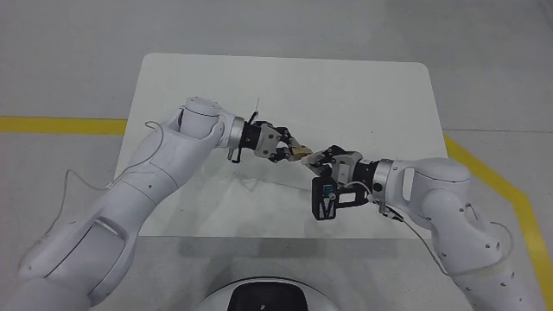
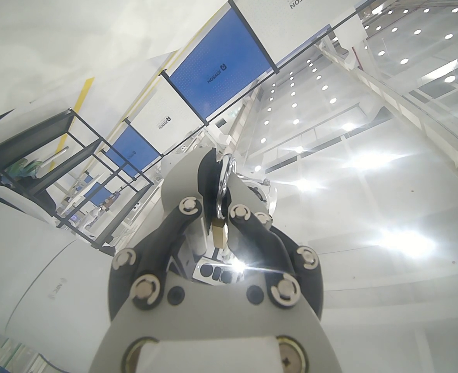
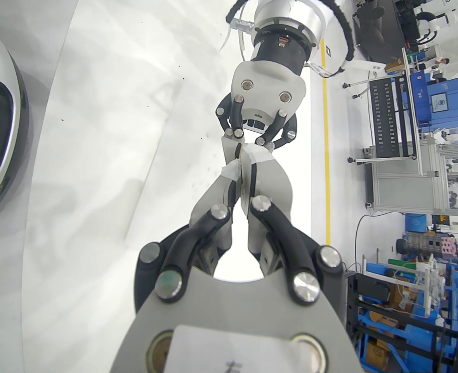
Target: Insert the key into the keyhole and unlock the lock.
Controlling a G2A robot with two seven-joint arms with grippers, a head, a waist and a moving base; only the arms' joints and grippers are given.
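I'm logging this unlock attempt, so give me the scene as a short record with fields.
Left gripper: shut on the lock, brass body and silver shackle between its fingers
Right gripper: shut on a thin metal piece, probably the key
Position: grippers tip to tip above the table
Key in keyhole: cannot tell

The top camera looks steeply down from above the arms onto the white counter point(image 1: 363, 86), far enough off to take in both arms. Each wrist camera sits close behind its own end effector. The left end effector point(image 2: 223, 170) view tilts up toward ceiling lights point(image 2: 363, 157), while the right end effector point(image 3: 244, 168) view faces along the counter at the left one. The top and right wrist views share that meeting point.
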